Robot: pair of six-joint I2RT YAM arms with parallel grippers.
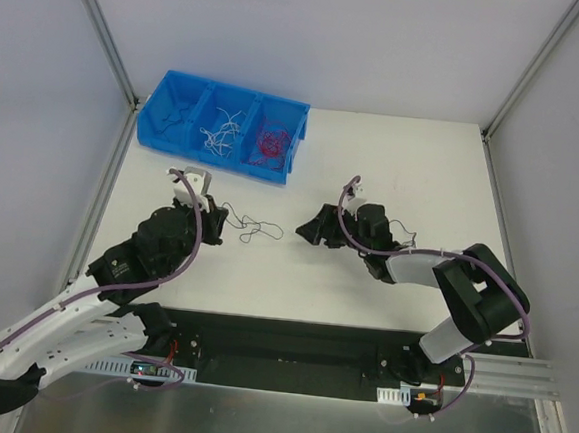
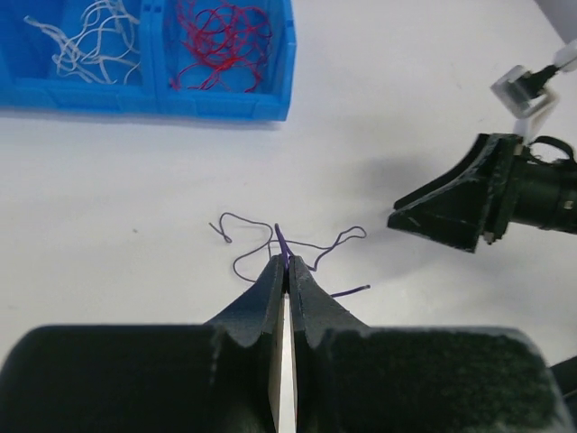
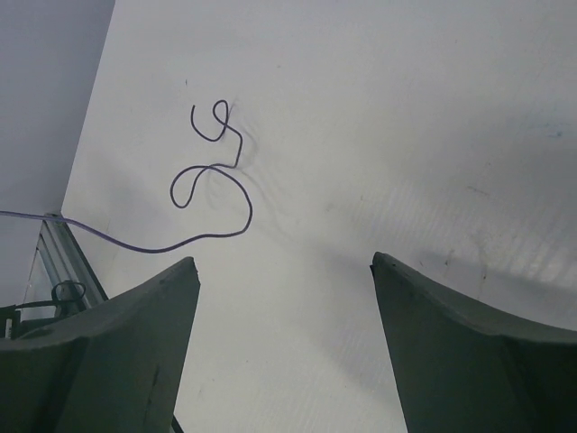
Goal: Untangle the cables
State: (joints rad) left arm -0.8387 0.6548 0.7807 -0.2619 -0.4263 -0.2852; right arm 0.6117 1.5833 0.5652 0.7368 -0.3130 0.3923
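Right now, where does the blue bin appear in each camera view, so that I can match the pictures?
Top external: the blue bin is in the upper left of the picture.
Left wrist: top left, cropped by the frame.
Right wrist: not in it.
Shared landmark: the open right claw, visible in all three.

From above, you get the dark purple cable (image 1: pixel 252 224) only as a hairline scribble — too thin to count strands or see where it meets the left gripper (image 1: pixel 216 229). In the left wrist view it disappears between the pressed-together fingers (image 2: pixel 266 290), the blue bin (image 2: pixel 225 101) is cut by the top and left edges, and the right gripper (image 2: pixel 406 216) by the right edge. In the right wrist view both fingers (image 3: pixel 135 343) are clipped at the bottom — and a purple strand (image 3: pixel 216 235) leaves at the left edge, its end unseen.
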